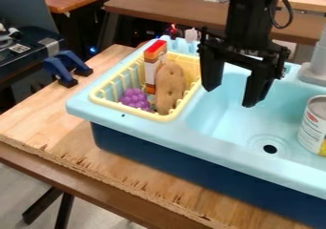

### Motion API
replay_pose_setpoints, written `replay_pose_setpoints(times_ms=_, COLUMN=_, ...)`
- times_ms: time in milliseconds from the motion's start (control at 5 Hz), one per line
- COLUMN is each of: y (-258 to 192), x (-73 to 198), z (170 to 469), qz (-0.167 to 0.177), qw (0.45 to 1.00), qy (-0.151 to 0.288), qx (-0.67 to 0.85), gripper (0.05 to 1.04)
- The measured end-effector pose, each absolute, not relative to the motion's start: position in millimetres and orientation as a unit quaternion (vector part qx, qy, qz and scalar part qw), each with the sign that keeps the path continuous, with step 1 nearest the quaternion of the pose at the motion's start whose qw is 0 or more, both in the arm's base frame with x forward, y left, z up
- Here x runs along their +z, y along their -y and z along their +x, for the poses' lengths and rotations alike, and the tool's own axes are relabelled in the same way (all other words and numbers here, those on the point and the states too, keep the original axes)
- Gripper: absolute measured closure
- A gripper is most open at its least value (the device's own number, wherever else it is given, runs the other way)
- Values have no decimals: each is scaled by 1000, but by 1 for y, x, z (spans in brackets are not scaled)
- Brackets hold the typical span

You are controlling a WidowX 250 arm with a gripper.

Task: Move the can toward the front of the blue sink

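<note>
The black gripper (230,95) hangs over the right part of the light blue sink (223,123), its two fingers apart with nothing between them. Just left of it, a yellow dish rack (167,117) sits on the sink's left side. Inside the rack are a purple grape bunch (134,99), a brown elongated toy (170,87) and an upright white and orange box (153,66). A metal can with a white label (314,126) stands in the sink's right part, apart from the gripper.
The sink rests on a wooden table (57,132). A grey faucet base (313,73) stands at the sink's back right. Blue clamps (66,67) grip the table's left edge. A brown bench (166,9) lies behind.
</note>
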State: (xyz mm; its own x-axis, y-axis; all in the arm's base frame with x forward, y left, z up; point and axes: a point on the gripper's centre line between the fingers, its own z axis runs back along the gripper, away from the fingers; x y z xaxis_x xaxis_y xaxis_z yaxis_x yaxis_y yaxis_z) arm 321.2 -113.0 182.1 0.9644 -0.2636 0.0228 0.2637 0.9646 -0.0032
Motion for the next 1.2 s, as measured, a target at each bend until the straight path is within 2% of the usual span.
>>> replay_pose_setpoints(times_ms=200, y=114, x=169, z=321, qz=2, qw=991, qy=-8, qx=-133, gripper=83)
replay_pose_setpoints(times_ms=400, y=132, x=167, z=338, qz=18, qw=990, qy=27, qx=-140, gripper=83)
replay_pose_setpoints(times_ms=600, y=152, x=167, z=354, qz=3, qw=985, qy=53, qx=-162, gripper=83)
replay_pose_setpoints(times_ms=800, y=165, x=171, z=366, qz=-27, qw=984, qy=84, qx=-157, gripper=83)
replay_pose_setpoints(times_ms=1000, y=169, x=160, z=371, qz=-65, qw=985, qy=97, qx=-127, gripper=83)
replay_pose_setpoints(times_ms=1200, y=167, x=164, z=381, qz=-79, qw=985, qy=109, qx=-106, gripper=83)
